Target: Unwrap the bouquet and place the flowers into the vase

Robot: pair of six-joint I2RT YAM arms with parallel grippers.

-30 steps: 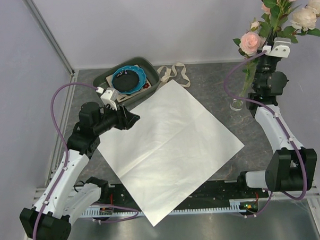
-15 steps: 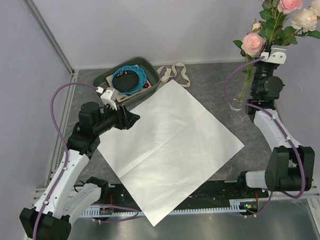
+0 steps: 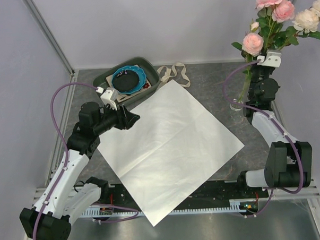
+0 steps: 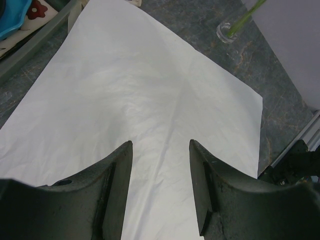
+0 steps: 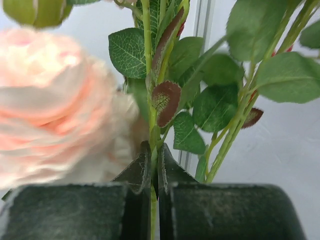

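Observation:
The flowers (image 3: 275, 11), pink and cream roses on green stems, stand high at the far right. My right gripper (image 3: 259, 67) is shut on their stems, and the right wrist view shows a thin green stem pinched in the gripper (image 5: 154, 150) below a pink rose (image 5: 55, 100). The stems' lower ends reach down into the small clear vase (image 3: 237, 103), which the left wrist view shows with a green stem in it (image 4: 223, 31). The bouquet's cream paper (image 3: 172, 146) lies flat and unwrapped. My left gripper (image 3: 132, 119) hovers open over the paper's left edge, nothing between its fingers (image 4: 161, 145).
A grey tray (image 3: 102, 80) holding a blue dish (image 3: 127, 79) stands at the back left, touching the paper's far corner. The untied cream ribbon (image 3: 174, 74) lies behind the paper. Walls close in on the left, back and right.
My right gripper has shifted the flowers slightly left, bringing the stems more upright over the vase. The left arm has not moved.

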